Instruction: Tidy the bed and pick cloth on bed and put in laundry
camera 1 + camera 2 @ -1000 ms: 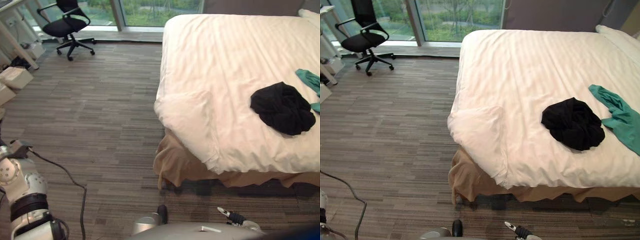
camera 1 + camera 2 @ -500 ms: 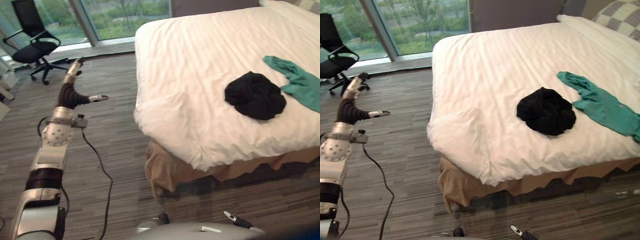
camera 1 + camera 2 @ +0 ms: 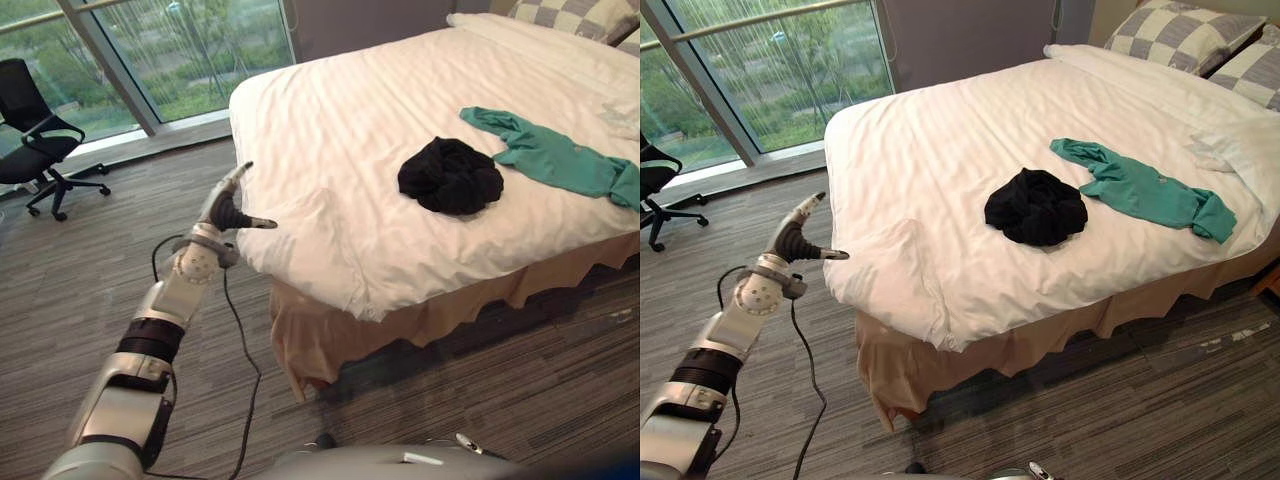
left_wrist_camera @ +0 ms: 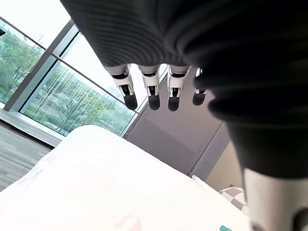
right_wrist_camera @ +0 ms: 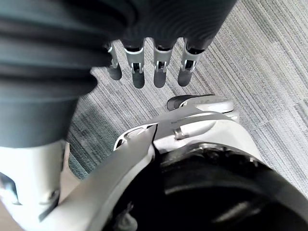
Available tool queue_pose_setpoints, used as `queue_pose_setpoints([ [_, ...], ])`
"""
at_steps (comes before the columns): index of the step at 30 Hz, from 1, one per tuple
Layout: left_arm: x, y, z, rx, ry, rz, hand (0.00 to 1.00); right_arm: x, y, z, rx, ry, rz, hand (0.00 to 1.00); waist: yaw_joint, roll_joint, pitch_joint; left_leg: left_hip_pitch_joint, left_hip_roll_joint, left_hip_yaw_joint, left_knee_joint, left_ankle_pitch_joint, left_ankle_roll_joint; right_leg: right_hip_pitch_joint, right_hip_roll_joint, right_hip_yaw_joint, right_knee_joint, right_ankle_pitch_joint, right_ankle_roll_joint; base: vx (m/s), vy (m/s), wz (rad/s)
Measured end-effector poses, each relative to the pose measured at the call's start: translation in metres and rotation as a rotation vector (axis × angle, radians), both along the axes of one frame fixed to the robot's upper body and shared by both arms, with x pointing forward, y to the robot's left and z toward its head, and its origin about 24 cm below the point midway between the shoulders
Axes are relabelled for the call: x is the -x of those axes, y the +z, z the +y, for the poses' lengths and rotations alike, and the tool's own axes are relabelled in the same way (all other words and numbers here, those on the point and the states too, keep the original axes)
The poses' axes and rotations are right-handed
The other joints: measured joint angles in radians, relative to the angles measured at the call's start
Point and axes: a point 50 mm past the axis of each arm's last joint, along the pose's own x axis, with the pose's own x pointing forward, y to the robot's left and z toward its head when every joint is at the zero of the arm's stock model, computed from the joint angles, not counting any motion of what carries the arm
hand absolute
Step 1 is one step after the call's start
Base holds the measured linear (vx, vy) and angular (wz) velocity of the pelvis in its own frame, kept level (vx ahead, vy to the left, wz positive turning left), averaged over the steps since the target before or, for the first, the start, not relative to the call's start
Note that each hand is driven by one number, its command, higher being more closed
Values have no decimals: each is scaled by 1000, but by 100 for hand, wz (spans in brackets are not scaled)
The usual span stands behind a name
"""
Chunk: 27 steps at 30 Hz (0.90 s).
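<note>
The left arm reaches forward, nearly straight, its left hand [image 3: 228, 202] raised with fingers extended and thumb stuck out sideways, holding nothing. The right hand [image 5: 162, 67] hangs with fingers straight, likewise empty

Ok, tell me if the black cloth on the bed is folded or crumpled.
Crumpled: the black cloth lies in a rounded, creased heap on the bed.

No text, label, brand or number can be read here.
</note>
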Motion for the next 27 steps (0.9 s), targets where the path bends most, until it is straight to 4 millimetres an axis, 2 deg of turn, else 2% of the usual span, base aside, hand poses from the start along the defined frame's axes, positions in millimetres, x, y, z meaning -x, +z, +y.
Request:
queue_pose_setpoints([
  [4,0,-17,-12,-51,54,36,0,-4,2,-5,23,-24,7,0,-5,11,-2,-58,0,17,1,4,4,-80,-7,6,40,-4,3,-4,11,-3],
  [6,-2,-22,-8,-91,117,50,0,-18,4,-6,30,-35,-20,0,-7,16,2,-108,2,41,1,6,6,-159,-12,29,74,-12,2,14,35,-29],
  [7,-7,-20,-4,-110,159,45,0,-28,5,-6,33,-44,-43,0,-7,23,16,-143,2,61,1,14,13,-221,-18,55,119,-11,3,31,35,-35],
  [8,-10,-17,-2,-116,181,38,0,-35,6,-6,35,-48,-60,0,-7,18,26,-164,2,71,1,18,16,-253,-23,62,145,-17,5,50,29,-27],
  [9,-15,-11,-1,-120,214,21,0,-45,8,-6,34,-59,-87,0,-7,16,41,-195,-1,78,2,28,24,-301,-30,65,176,-19,5,61,19,-14],
  [10,-27,6,0,-121,258,-31,0,-65,13,-4,28,-77,-141,0,-8,5,78,-248,-6,92,7,47,38,-377,-38,89,220,-19,6,49,16,-11],
  [15,-50,56,-18,-119,288,-208,0,-101,26,6,19,-108,-289,0,2,-23,148,-338,-13,159,31,57,43,-511,-67,119,311,-23,12,47,14,-7],
  [17,-56,75,-26,-106,287,-265,0,-113,32,15,-2,-102,-352,0,4,-34,176,-393,18,212,146,-2,56,-531,-70,122,345,-21,14,45,-29,9],
  [18,-57,85,-30,-99,282,-298,0,-121,37,19,0,-79,-391,0,8,-40,185,-431,50,237,231,-46,57,-553,-65,127,379,-21,14,21,-26,-5],
  [21,-58,106,-42,-88,268,-387,0,-137,46,28,-2,-31,-464,0,17,-43,201,-495,106,279,369,-99,64,-597,-54,145,442,-21,14,14,-29,-6],
  [24,-59,135,-57,-51,265,-494,0,-147,53,38,-22,-4,-516,0,31,-43,217,-568,164,300,489,-148,74,-656,-31,159,497,-21,14,-6,-7,-12],
  [25,-59,140,-60,-45,259,-507,100,-149,55,37,-20,-1,-525,0,31,-42,229,-572,173,300,507,-154,74,-656,-29,159,504,-21,14,-8,-14,-4],
  [27,-59,146,-67,-29,250,-521,100,-153,58,37,-16,1,-548,0,31,-44,247,-601,196,303,562,-174,77,-688,-26,167,543,-22,14,-29,-12,-10],
])
